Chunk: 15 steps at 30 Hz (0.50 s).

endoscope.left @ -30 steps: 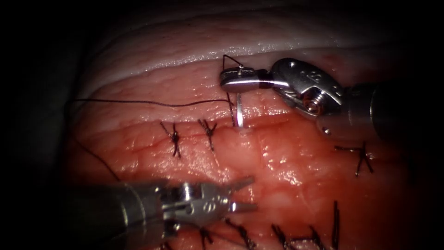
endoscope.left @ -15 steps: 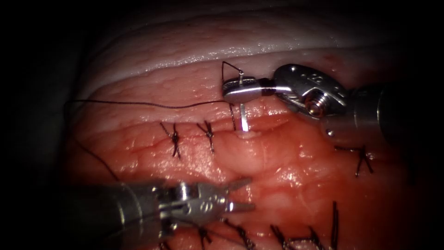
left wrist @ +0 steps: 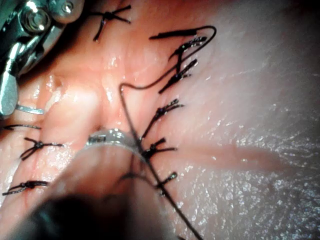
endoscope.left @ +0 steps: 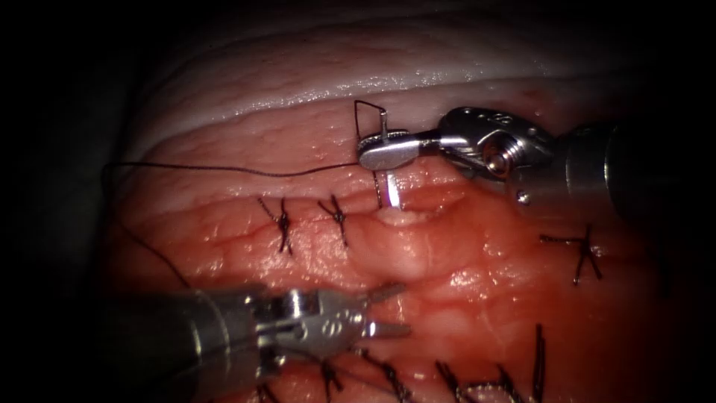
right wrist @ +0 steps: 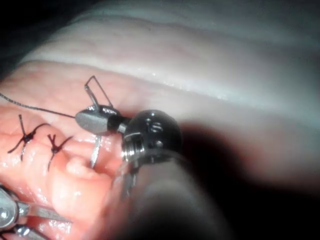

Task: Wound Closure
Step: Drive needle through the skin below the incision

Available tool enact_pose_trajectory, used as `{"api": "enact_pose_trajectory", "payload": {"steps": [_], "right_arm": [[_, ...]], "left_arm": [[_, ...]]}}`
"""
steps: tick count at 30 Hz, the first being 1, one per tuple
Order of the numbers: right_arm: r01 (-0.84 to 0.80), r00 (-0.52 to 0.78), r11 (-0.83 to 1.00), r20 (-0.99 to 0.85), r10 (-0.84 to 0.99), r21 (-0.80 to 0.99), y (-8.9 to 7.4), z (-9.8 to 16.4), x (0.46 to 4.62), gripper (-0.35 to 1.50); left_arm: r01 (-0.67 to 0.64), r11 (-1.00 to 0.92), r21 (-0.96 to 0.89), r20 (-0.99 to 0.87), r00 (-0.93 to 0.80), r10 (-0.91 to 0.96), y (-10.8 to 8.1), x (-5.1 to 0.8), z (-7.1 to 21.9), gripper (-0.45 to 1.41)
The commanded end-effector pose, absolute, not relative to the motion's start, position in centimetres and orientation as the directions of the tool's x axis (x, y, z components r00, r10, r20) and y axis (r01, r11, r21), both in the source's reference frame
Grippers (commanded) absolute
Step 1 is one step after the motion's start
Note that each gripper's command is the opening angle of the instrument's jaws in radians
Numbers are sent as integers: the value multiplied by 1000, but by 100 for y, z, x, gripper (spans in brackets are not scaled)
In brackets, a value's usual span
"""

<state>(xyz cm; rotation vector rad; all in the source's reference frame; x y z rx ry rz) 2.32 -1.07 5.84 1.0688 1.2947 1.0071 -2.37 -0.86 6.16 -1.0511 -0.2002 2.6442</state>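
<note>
My right tool (endoscope.left: 384,149) is shut on the curved needle (endoscope.left: 391,192) near its thread end, above the cut in the tissue (endoscope.left: 447,254). The needle points down, and its tip is in the tissue at the cut's far edge, just right of two knotted stitches (endoscope.left: 337,216). A small mound of tissue bulges at the entry. The thread (endoscope.left: 224,167) runs left from the needle's tail across the tissue. My left tool (endoscope.left: 399,307) lies low and near, jaws open and holding nothing. The right wrist view shows the same grip (right wrist: 97,120) on the needle (right wrist: 95,150).
A row of finished dark stitches (endoscope.left: 447,377) runs along the near edge, and one more stitch (endoscope.left: 585,257) sits to the right. Thread (left wrist: 145,165) crosses over my left tool's shaft. A pale ridge of fat (endoscope.left: 335,86) borders the far side.
The right tool has turned and dipped slightly, pushing the needle deeper, so less of it shows and the tissue bulges more at the entry. The left tool has stayed put.
</note>
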Motion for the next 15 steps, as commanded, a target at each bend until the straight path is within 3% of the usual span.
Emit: {"api": "enact_pose_trajectory", "payload": {"steps": [1,15], "right_arm": [[32,42,223,-224,974,974,-114,583,242,-35],[69,56,296,-300,952,953,-154,547,234,-35]], "left_arm": [[-212,-949,-233,-650,-692,314,-87,-241,620,14],[-219,-945,-245,-648,-688,327,-88,-235,619,14]]}}
